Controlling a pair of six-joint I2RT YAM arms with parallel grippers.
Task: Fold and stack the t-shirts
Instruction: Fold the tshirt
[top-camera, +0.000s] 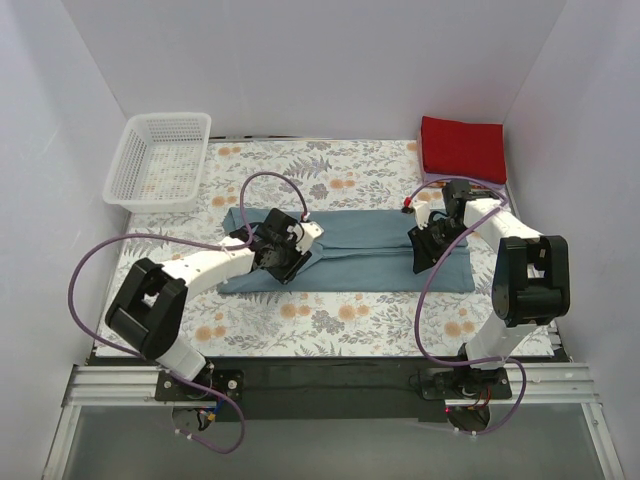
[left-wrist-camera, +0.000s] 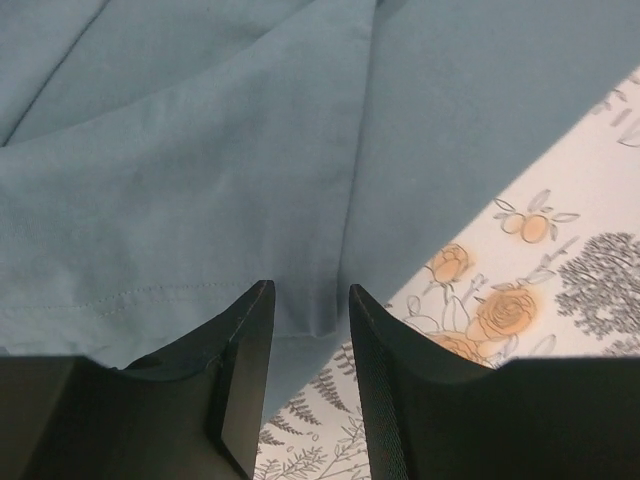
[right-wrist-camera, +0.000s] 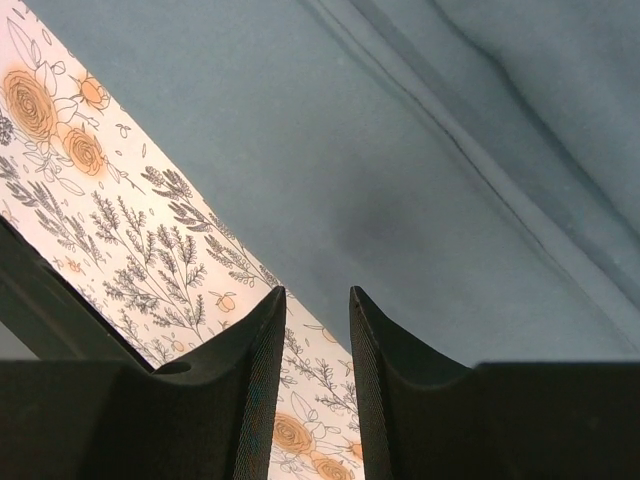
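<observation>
The slate-blue t-shirt (top-camera: 370, 255) is laid out in the middle of the table, folded into a long band running left to right, with a lengthwise crease down its middle. The red t-shirt (top-camera: 462, 147) is folded into a neat square and sits well apart from it in the far right corner.

The left gripper (top-camera: 279, 258) is down over the blue shirt's left end. In the wrist view its fingers (left-wrist-camera: 245, 350) sit a little apart at the stitched hem, with nothing pinched between them. The right gripper (top-camera: 425, 248) is over the right end, just at the shirt's near edge. Its fingers are also parted by a slim gap, and the gap is empty, with only the shirt's edge and the floral print showing through it. Honestly can't tell whether either set of tips is actually touching the cloth or hanging just above it.

Everything sits on the floral tablecloth (top-camera: 330, 320), and a white mesh basket (top-camera: 160, 118) is at the far left corner.
</observation>
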